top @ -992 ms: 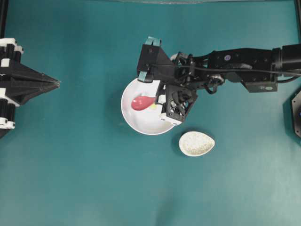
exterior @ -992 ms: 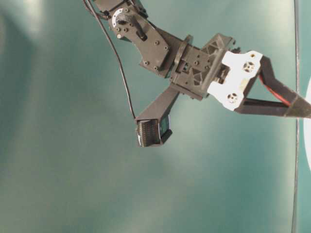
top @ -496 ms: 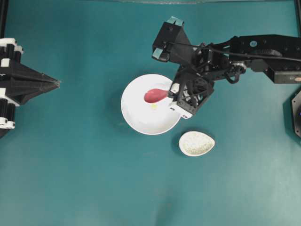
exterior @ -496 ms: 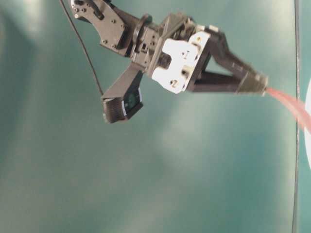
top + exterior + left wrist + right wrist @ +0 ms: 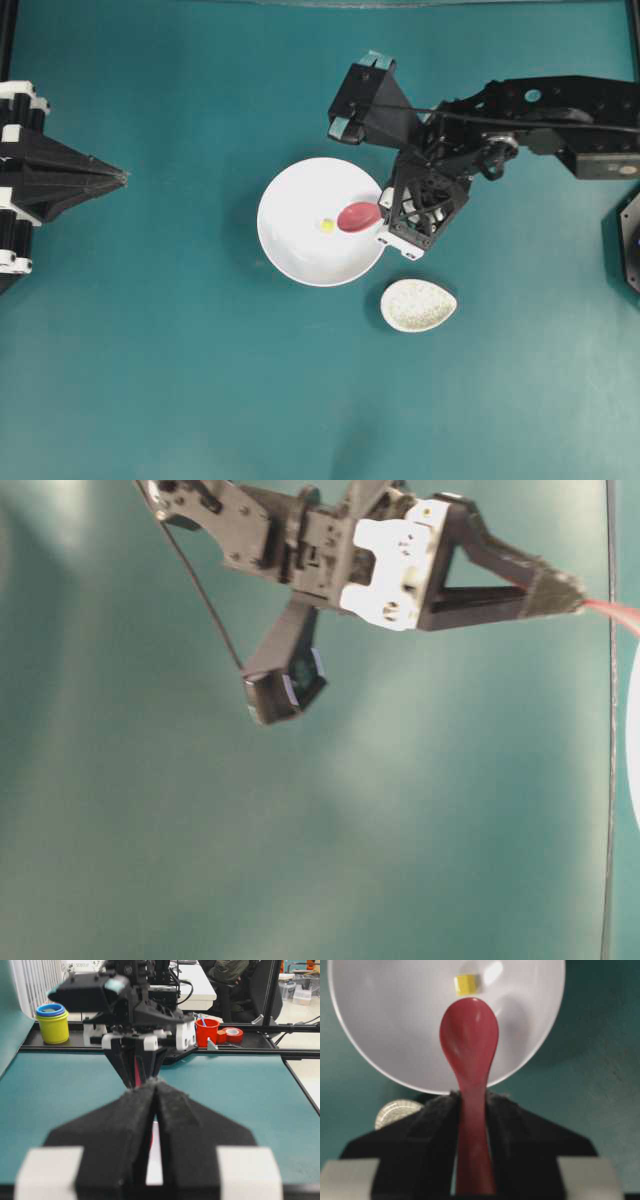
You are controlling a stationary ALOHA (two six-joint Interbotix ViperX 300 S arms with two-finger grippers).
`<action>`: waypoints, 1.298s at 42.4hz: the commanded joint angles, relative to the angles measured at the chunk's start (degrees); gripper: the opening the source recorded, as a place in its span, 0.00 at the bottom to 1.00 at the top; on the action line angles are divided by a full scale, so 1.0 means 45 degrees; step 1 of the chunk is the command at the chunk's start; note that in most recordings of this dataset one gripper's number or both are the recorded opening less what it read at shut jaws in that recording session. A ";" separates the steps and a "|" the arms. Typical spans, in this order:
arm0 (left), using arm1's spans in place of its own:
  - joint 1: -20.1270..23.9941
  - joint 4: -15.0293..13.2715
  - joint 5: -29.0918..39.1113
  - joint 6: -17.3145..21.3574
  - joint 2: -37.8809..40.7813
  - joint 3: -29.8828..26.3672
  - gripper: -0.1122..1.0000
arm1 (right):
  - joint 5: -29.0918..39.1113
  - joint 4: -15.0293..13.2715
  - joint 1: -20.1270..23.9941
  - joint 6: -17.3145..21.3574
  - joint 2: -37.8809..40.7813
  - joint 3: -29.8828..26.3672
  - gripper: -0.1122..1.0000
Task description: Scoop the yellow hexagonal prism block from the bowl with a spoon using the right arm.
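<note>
Note that the right pincer (image 5: 470,1110) is pinching the spoon (image 5: 358,216) by its handle, with the scoop projecting ahead of the jaws so that it can reach into the bowl (image 5: 290,250) while the arm body stays outside the rim. The yellow hexagonal prism block (image 5: 326,225) lies on the bowl floor near the centre, just beyond the scoop's tip and apart from it; judge the scoop as not yet made. The right arm (image 5: 540,100) reaches in from the right of the overhead view, wrist angled toward the bowl. The spoon rest (image 5: 418,305) sits on the counter (image 5: 150,380) beside the bowl. The left pincer (image 5: 156,1110) is pressed together, parked well apart.
</note>
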 commanded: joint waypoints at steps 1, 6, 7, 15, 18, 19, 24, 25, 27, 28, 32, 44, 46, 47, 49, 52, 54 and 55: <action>0.0039 0.0020 -0.0059 -0.0020 0.0059 -0.0273 0.10 | 0.0039 0.0039 0.0039 -0.0039 -0.0020 -0.0332 0.32; 0.0020 0.0000 -0.0059 -0.0020 0.0059 -0.0273 0.10 | 0.0039 0.0039 0.0078 -0.0098 0.0215 -0.0430 0.32; 0.0020 0.0000 -0.0059 -0.0020 0.0059 -0.0273 0.10 | 0.0039 0.0039 0.0098 -0.0098 0.0273 -0.0430 0.32; 0.0020 0.0000 -0.0059 0.0000 0.0059 -0.0273 0.10 | -0.0020 0.0059 0.0156 -0.0156 0.0645 -0.0547 0.32; 0.0020 0.0020 -0.0059 0.0000 0.0059 -0.0254 0.10 | -0.0039 0.0039 0.0156 -0.0195 0.0742 -0.0645 0.32; 0.0020 0.0000 -0.0059 0.0000 0.0059 -0.0254 0.10 | -0.0059 0.0039 0.0156 -0.0215 0.0801 -0.0664 0.32; 0.0039 0.0020 -0.0059 0.0000 0.0039 -0.0254 0.10 | -0.0195 0.0039 0.0176 -0.0312 0.1055 -0.0781 0.32; 0.0020 0.0020 -0.0059 0.0000 0.0059 -0.0273 0.10 | -0.0254 0.0039 0.0176 -0.0332 0.1113 -0.0801 0.32; 0.0020 0.0000 -0.0059 0.0000 0.0059 -0.0273 0.10 | -0.0371 0.0039 0.0195 -0.0391 0.1230 -0.0859 0.32; 0.0020 0.0020 -0.0059 0.0000 0.0059 -0.0273 0.10 | -0.0410 0.0039 0.0195 -0.0410 0.1270 -0.0879 0.32; 0.0020 0.0020 -0.0059 0.0000 0.0059 -0.0254 0.10 | -0.0684 0.0039 0.0215 -0.0527 0.1465 -0.0977 0.32; 0.0020 0.0000 -0.0059 0.0000 0.0059 -0.0273 0.10 | -0.1973 -0.0020 0.0215 -0.0781 0.1641 -0.1113 0.32; 0.0020 0.0000 -0.0059 0.0000 0.0059 -0.0273 0.10 | -0.2266 -0.0059 0.0215 -0.0801 0.1641 -0.1113 0.32; 0.0020 0.0000 -0.0059 0.0000 0.0059 -0.0273 0.10 | -0.2402 -0.0098 0.0215 -0.0801 0.1641 -0.1113 0.32; 0.0020 0.0020 -0.0059 0.0000 0.0039 -0.0273 0.10 | -0.2598 -0.0156 0.0215 -0.0820 0.1660 -0.1113 0.32; 0.0020 0.0020 -0.0059 0.0000 0.0059 -0.0273 0.10 | -0.2949 -0.0293 0.0215 -0.0840 0.1641 -0.1113 0.32; 0.0020 0.0000 -0.0059 0.0000 0.0059 -0.0273 0.10 | -0.3164 -0.0332 0.0215 -0.0859 0.1641 -0.1113 0.32; 0.0020 0.0000 -0.0059 0.0000 0.0059 -0.0273 0.10 | -0.3242 -0.0332 0.0215 -0.0879 0.1621 -0.1094 0.32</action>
